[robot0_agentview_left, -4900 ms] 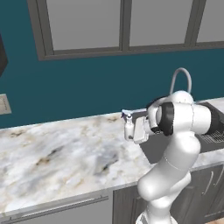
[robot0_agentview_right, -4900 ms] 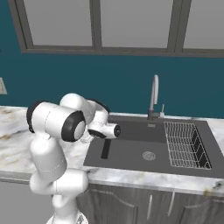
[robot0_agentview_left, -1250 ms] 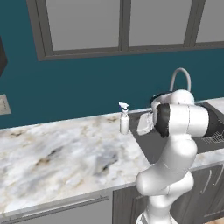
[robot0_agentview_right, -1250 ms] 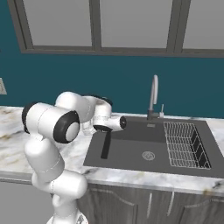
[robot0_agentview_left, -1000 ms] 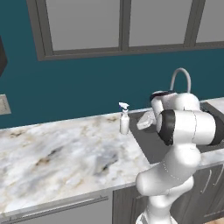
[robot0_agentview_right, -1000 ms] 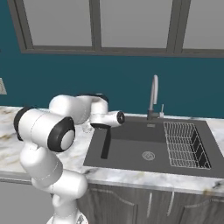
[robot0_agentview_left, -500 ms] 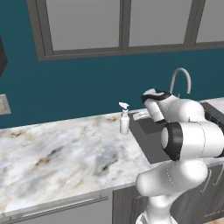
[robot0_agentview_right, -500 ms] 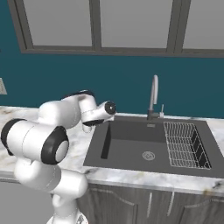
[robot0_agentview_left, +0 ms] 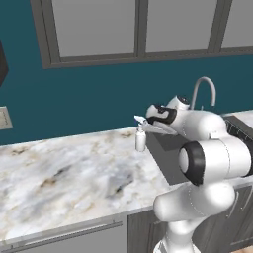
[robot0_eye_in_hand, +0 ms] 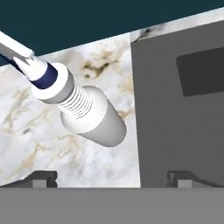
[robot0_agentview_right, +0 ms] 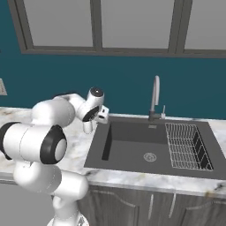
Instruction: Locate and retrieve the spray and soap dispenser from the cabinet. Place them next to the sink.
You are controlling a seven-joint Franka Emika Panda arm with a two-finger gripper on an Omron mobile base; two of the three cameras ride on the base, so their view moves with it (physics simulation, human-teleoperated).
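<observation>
The spray point(robot0_agentview_left: 141, 139) stands upright on the marble counter point(robot0_agentview_left: 64, 173), just left of the sink point(robot0_agentview_left: 170, 150). It is a white bottle with a dark blue collar and a white trigger. In the hand view I look down on the spray point(robot0_eye_in_hand: 85, 111), which stands free. My gripper point(robot0_eye_in_hand: 112, 177) is open, with nothing between its fingers. It hovers just above and to the right of the spray's nozzle point(robot0_agentview_left: 150, 122). In the right base view the spray point(robot0_agentview_right: 87, 126) is partly hidden behind my hand. The soap dispenser is out of view.
The sink point(robot0_agentview_right: 132, 148) has a curved silver faucet point(robot0_agentview_right: 154, 95) at the back and a wire rack point(robot0_agentview_right: 185, 145) on its right side. Grey-framed panes point(robot0_agentview_left: 94, 29) run along the teal wall above. The counter stretches left of the spray.
The spray was held 4.9 s ago and now stands free on the counter. Over the last second my hand has moved in toward it while the elbow stayed about where it was.
</observation>
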